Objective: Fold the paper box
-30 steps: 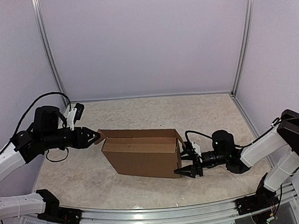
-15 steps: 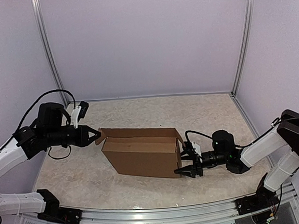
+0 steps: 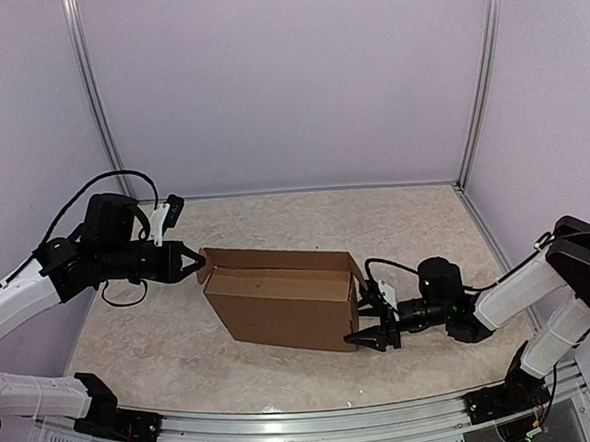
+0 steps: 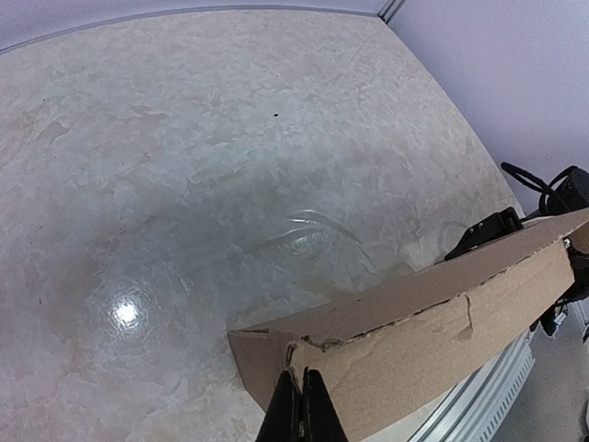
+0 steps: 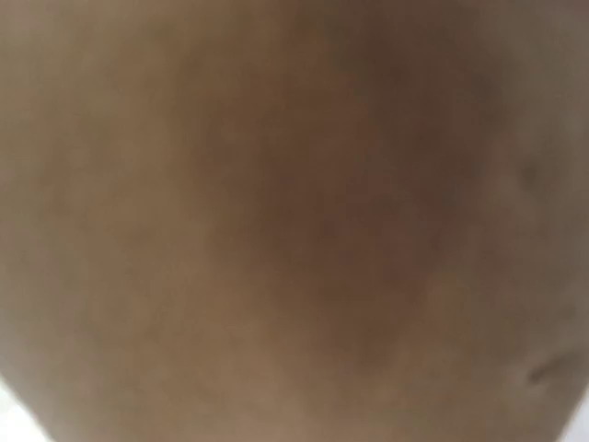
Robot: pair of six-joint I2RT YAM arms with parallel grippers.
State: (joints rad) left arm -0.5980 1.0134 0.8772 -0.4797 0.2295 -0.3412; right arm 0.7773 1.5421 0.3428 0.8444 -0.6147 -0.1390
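The paper box (image 3: 280,307) sits on the marbled tabletop (image 3: 395,220), directly between the two pincers. It is a shallow brown cardboard carton with its top open and its long side running from one arm to the other.

The left pincer (image 3: 191,263) points at the box's left end, so the carton lies just beyond its tips. It is closed. In the left wrist view its two black fingers (image 4: 300,412) are pressed flat against each other. Right ahead of the tips stands a ragged-edged end flap (image 4: 433,318). I cannot tell whether any cardboard is caught between the tips or whether they only meet the flap's lower edge. Past the flap, the bare table stretches away with a bright patch of reflected light on it.

The right pincer (image 3: 366,338) comes in low from the other side and reaches the box's near right bottom corner. Its jaws stand apart, with the corner right at the tips. A small flap (image 3: 356,268) sticks up above and behind this pincer. Its wrist camera is so close that it shows only blurred brown cardboard (image 5: 294,221). I cannot make out from there whether the fingers hold any of it.
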